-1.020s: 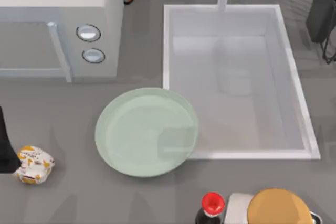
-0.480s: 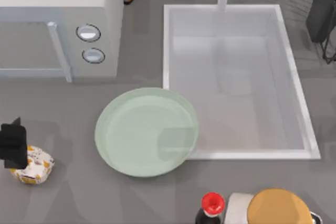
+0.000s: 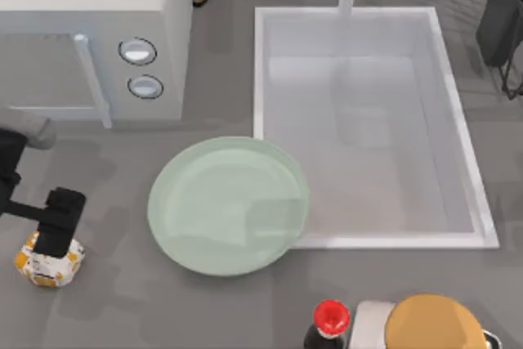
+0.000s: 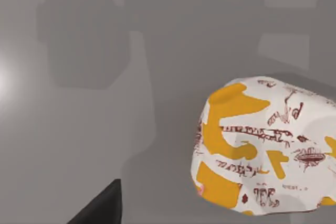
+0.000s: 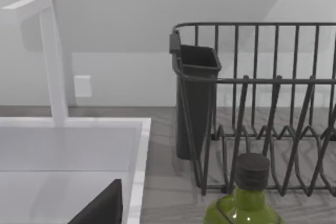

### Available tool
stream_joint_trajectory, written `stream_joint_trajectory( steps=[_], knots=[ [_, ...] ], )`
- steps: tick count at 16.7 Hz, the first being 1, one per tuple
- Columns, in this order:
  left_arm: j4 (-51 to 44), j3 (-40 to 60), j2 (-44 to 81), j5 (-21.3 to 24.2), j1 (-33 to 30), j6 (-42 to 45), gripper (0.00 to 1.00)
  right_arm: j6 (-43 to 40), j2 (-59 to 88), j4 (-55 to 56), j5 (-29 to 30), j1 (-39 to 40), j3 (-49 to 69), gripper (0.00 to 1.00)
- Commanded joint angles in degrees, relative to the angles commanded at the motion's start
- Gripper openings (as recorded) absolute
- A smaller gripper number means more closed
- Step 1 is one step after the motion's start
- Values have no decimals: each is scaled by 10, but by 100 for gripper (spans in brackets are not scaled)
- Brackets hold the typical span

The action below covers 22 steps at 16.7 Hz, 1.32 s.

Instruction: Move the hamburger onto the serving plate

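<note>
Left gripper now over the hamburger.

From above, the left gripper covers the upper part of the hamburger near the counter's left edge, so how the jaws stand cannot be told. In the left wrist view the hamburger runs past the picture's edge. At the counter's front edge the tan-orange dome and the red-capped bottle are cut off. In the right wrist view the green bottle shows little below its neck.
</note>
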Motion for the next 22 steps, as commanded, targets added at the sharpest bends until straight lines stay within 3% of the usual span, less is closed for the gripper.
stream_joint_trajectory(
  steps=[5, 13, 22],
  knots=[
    [-89, 92, 155, 0, -13, 20, 100, 0, 0, 0, 0, 0, 0, 100],
    [-100, 103, 176, 0, -12, 22, 100, 0, 0, 0, 0, 0, 0, 100],
    [84, 15, 271, 0, -13, 26, 100, 0, 0, 0, 0, 0, 0, 100]
  ],
)
